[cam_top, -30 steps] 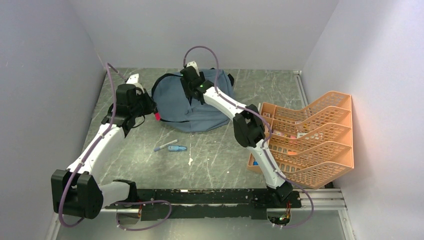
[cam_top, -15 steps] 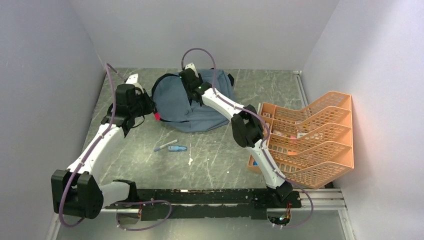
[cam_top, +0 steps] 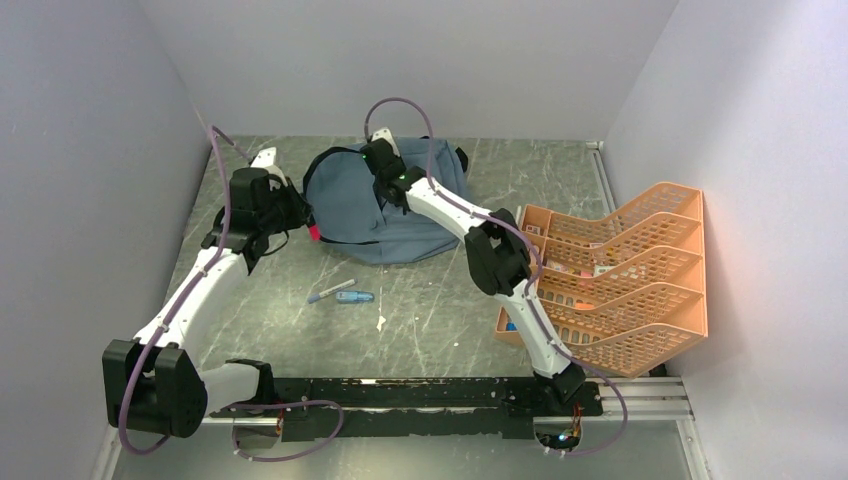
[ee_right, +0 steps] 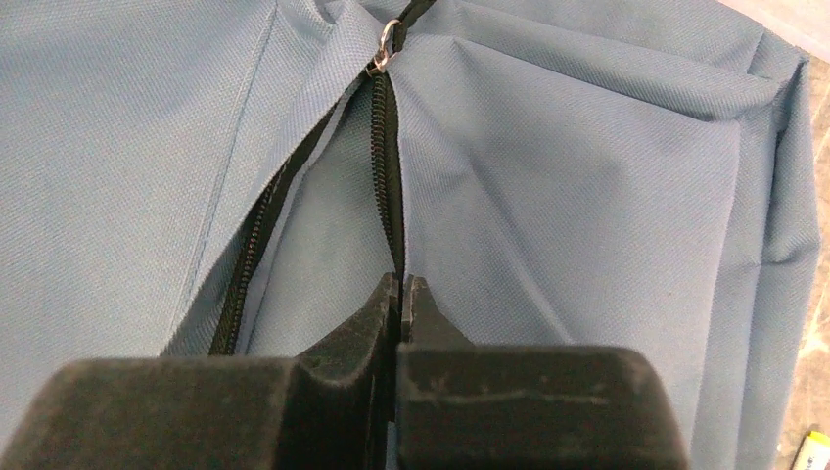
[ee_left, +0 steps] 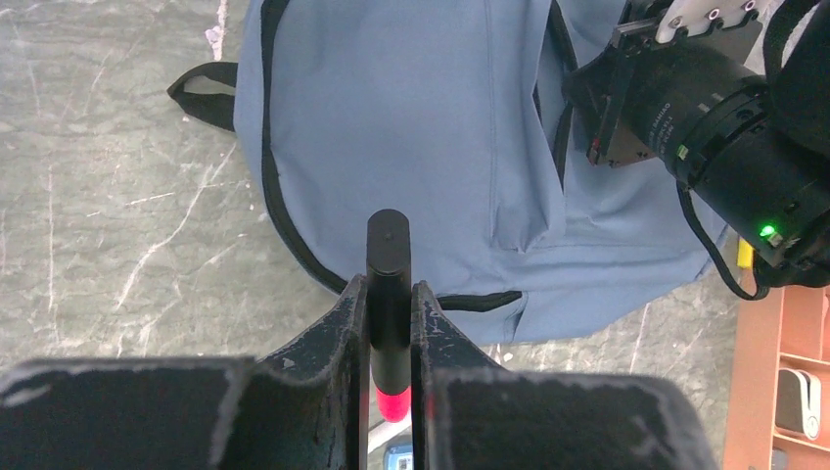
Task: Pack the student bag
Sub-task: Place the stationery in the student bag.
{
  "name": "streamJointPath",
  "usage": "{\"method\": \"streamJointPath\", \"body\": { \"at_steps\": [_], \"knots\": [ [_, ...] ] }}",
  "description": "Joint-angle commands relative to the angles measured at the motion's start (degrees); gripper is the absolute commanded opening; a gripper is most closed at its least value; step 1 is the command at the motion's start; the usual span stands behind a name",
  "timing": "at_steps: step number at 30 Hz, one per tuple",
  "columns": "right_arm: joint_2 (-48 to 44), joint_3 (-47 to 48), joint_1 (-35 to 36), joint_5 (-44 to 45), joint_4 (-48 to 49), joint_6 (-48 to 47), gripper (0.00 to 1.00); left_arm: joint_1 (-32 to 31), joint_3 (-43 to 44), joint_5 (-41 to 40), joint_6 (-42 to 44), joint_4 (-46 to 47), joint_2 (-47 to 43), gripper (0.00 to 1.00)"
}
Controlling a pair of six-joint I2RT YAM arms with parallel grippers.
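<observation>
Since earlier frame, right fingers (ee_right: pixel 372 313) nudge leftward atop student bag (cam_top: pixel 400 215), pinched tight on zip edge (ee_right: pixel 390 176). Bag flat on surface (cam_top: pixel 420 310). Left fingers (ee_left: pixel 347 323), just left of bag, clamp black marker (ee_left: pixel 387 255); marker axis points into bag, opening beyond.

No text can be read for certain. In the left wrist view, a line of small white print runs along the black wrist housing (ee_left: pixel 685 117) of the right arm, at about two o'clock in the picture. Its letters are too small and blurred to make out.
</observation>
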Motion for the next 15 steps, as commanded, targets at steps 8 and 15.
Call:
{"method": "streamJointPath", "body": {
  "at_steps": [8, 15],
  "knots": [
    [-14.49, -7.12, -0.67, -12.51, 2.42, -0.52, 0.0, 0.54, 2.82, 11.53, -3.31, 7.51, 1.5, 0.05],
    [-24.44, -20.66, -0.67, -20.69, 10.11, 0.16, 0.0, 0.34, 6.65, 11.08, -11.5, 11.0, 4.29, 0.05]
  ]
}}
